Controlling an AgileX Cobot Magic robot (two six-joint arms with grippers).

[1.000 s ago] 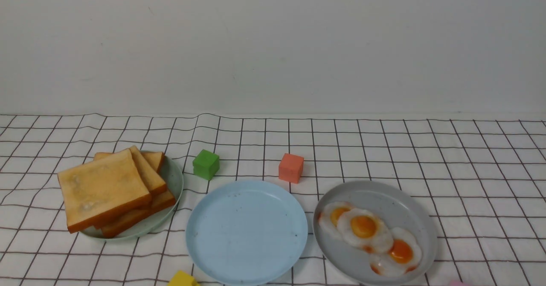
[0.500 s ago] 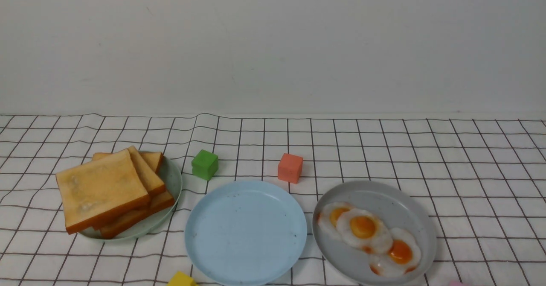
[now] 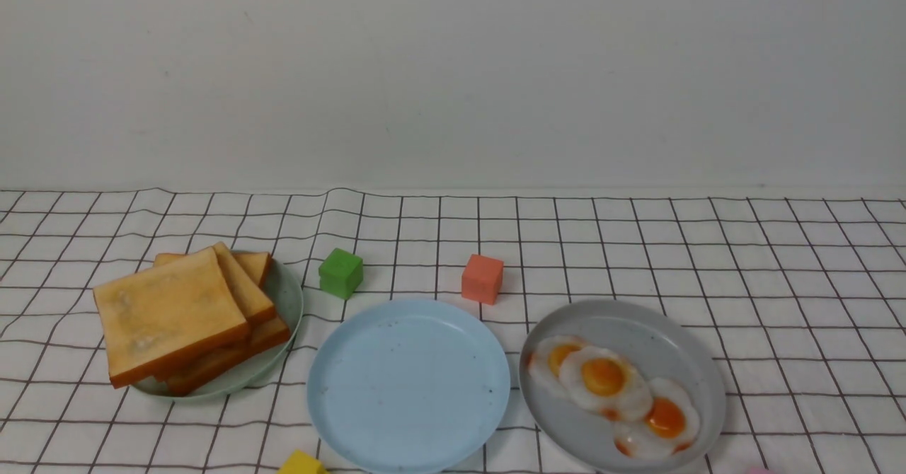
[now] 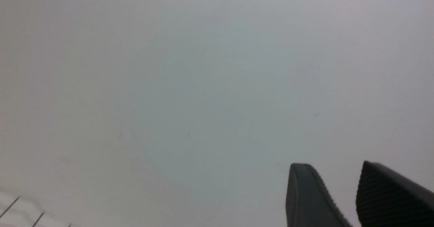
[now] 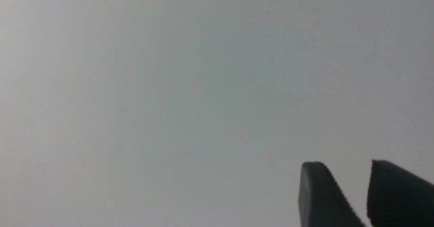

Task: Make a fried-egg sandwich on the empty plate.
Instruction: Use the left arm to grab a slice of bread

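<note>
Task not yet begun, judging from layout. Pale blue plate (image 3: 409, 385) lying bare at front centre of bench (image 3: 778, 262), between green plate (image 3: 287, 297) and grey plate (image 3: 658, 336). On green plate, toast slices (image 3: 173, 311) sitting stacked, robot's left. On grey plate, three fried eggs (image 3: 605, 378) overlapping, robot's right.

Neither arm showing in front view. In its wrist view, left end effector (image 4: 334, 165) facing blank wall (image 4: 169, 84), fingers standing moderately apart, gripping nothing. Same for right end effector (image 5: 346, 162): moderate gap, nothing between.

Remaining: toast going onto pale blue plate, egg on it, second toast on top.
</note>
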